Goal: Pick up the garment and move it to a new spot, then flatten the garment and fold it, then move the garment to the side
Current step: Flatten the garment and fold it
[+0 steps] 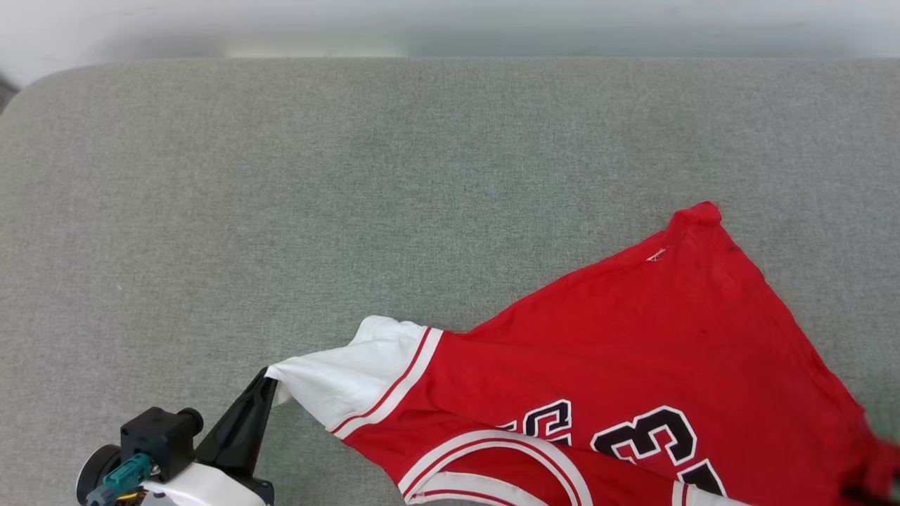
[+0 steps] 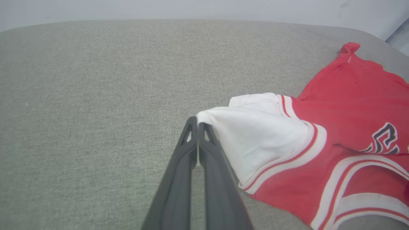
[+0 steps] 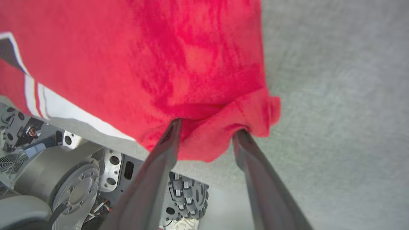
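The garment (image 1: pixel 633 351), a red jersey with white striped sleeves and black lettering, lies slanted over the lower right of the grey padded table (image 1: pixel 351 176). Its hem corner (image 1: pixel 696 214) points to the far side. My left gripper (image 1: pixel 269 378) is shut on the tip of the white sleeve (image 2: pixel 255 134), and the pinch shows at the fingertips (image 2: pixel 198 123) in the left wrist view. My right gripper (image 3: pixel 208 127) stands open. A bunched red edge of the garment (image 3: pixel 207 140) sags between its two spread fingers, right at the table's near edge.
The table's far edge (image 1: pixel 450 60) meets a pale wall, and its far left corner is rounded. Bare grey cloth stretches left of and beyond the garment. Below the table's near edge, my own base and a wheel (image 3: pixel 188 195) are seen.
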`<state>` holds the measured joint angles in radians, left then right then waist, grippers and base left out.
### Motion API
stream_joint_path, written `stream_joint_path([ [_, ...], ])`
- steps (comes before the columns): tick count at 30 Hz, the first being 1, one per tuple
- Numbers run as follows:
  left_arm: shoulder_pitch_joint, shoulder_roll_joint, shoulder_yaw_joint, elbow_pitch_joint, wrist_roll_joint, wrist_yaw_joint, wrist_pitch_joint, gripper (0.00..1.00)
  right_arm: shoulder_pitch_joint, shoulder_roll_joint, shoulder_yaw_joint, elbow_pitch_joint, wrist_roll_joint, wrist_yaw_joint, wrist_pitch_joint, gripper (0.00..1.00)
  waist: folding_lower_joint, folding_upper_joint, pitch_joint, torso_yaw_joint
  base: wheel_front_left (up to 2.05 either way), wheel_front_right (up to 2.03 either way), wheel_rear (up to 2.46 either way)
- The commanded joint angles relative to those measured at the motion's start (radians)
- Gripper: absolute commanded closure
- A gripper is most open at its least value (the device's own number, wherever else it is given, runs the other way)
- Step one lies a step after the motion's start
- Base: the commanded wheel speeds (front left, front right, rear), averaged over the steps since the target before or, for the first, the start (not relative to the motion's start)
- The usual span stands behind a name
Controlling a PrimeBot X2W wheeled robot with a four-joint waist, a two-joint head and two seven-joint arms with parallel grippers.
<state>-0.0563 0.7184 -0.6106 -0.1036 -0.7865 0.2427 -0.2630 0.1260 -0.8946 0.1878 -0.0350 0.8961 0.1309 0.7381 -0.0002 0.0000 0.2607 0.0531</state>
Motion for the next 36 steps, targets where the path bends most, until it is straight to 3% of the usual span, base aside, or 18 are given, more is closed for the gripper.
stream_joint_path([
  [1, -0.003, 0.004, 0.001, 0.002, 0.004, -0.001, -0.002, 1.00, -0.040, -0.009, -0.038, -0.027, -0.009, 0.000, -0.013, 0.00, 0.0002, 0.0000, -0.004, 0.001, 0.00, 0.00, 0.00],
  [8, -0.023, -0.005, -0.009, -0.006, 0.013, -0.004, 0.000, 1.00, -0.177, -0.050, -0.153, -0.135, -0.040, 0.000, -0.026, 0.00, 0.0002, 0.0000, 0.006, 0.019, 0.00, 0.00, 0.00],
  [12, -0.056, -0.017, -0.018, -0.012, 0.027, -0.013, 0.005, 1.00, -0.313, -0.083, -0.150, -0.174, -0.060, 0.000, 0.016, 0.00, 0.0002, 0.0000, 0.035, 0.045, 0.00, 0.00, 0.00],
  [18, -0.110, -0.032, -0.032, -0.019, 0.053, -0.026, 0.010, 1.00, -0.534, -0.093, -0.015, -0.146, -0.100, 0.000, 0.159, 0.00, 0.0002, 0.0000, 0.091, 0.090, 0.00, 0.00, 0.00],
  [24, -0.155, -0.059, -0.048, -0.020, 0.074, -0.038, 0.010, 1.00, -0.745, -0.021, 0.141, -0.056, -0.161, 0.000, 0.287, 0.00, 0.0002, 0.0000, 0.152, 0.135, 0.00, 0.00, 0.00],
  [30, -0.187, -0.085, -0.057, -0.016, 0.091, -0.048, 0.007, 1.00, -0.886, 0.059, 0.247, 0.074, -0.232, 0.000, 0.322, 0.00, 0.0002, 0.0000, 0.211, 0.174, 0.00, 0.00, 0.00],
  [36, -0.209, -0.105, -0.062, -0.007, 0.099, -0.058, 0.005, 1.00, -0.906, 0.083, 0.349, 0.173, -0.237, 0.000, 0.329, 0.00, 0.0002, 0.0000, 0.250, 0.196, 0.00, 0.00, 0.00],
])
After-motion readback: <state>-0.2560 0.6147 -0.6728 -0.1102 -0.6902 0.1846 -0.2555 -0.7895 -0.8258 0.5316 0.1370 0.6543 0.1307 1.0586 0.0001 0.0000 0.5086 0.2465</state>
